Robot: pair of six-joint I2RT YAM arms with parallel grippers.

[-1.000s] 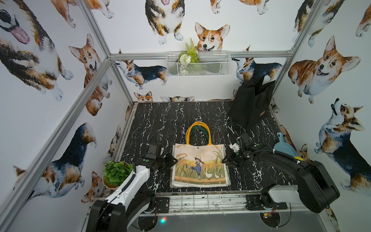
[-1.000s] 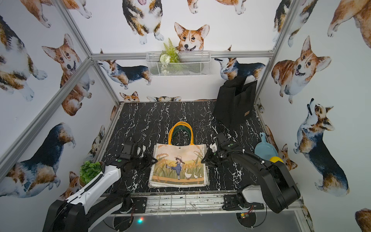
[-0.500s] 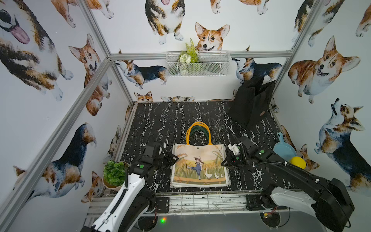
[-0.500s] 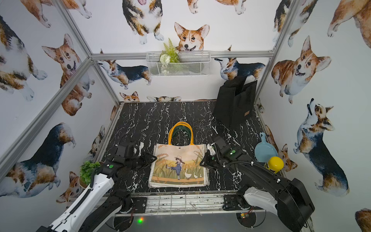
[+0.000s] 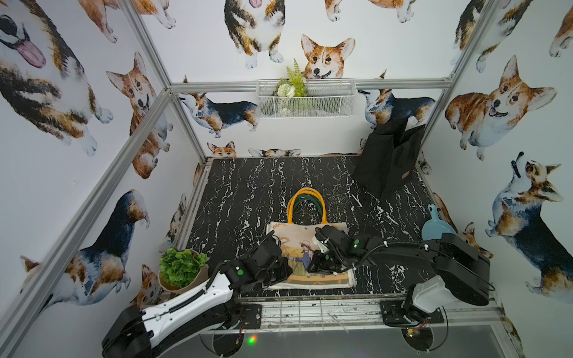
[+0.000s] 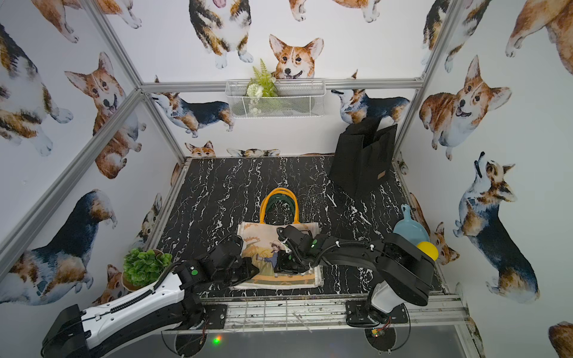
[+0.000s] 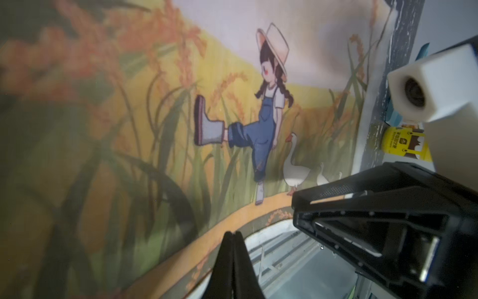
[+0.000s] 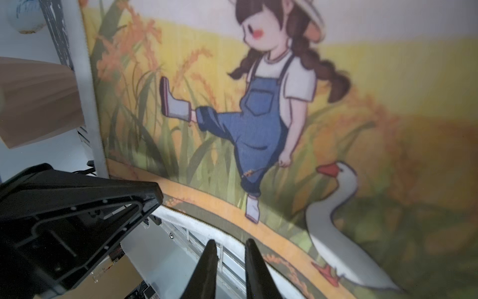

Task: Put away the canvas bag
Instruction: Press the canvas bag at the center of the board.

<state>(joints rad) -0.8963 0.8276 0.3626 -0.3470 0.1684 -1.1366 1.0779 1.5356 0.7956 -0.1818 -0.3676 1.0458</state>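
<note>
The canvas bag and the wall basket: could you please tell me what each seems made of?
The canvas bag looks like woven cloth, matte, printed: fine weave grid shows up close. The wire basket looks like white-coated metal mesh, see-through; coating type unclear.

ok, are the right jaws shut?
No: in the right wrist view the right jaws stand apart, with a clear gap between the fingertips by the bag's edge.

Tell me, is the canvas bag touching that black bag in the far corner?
Apart. Both top views show a stretch of bare marble table between the canvas bag and the black bag.
</note>
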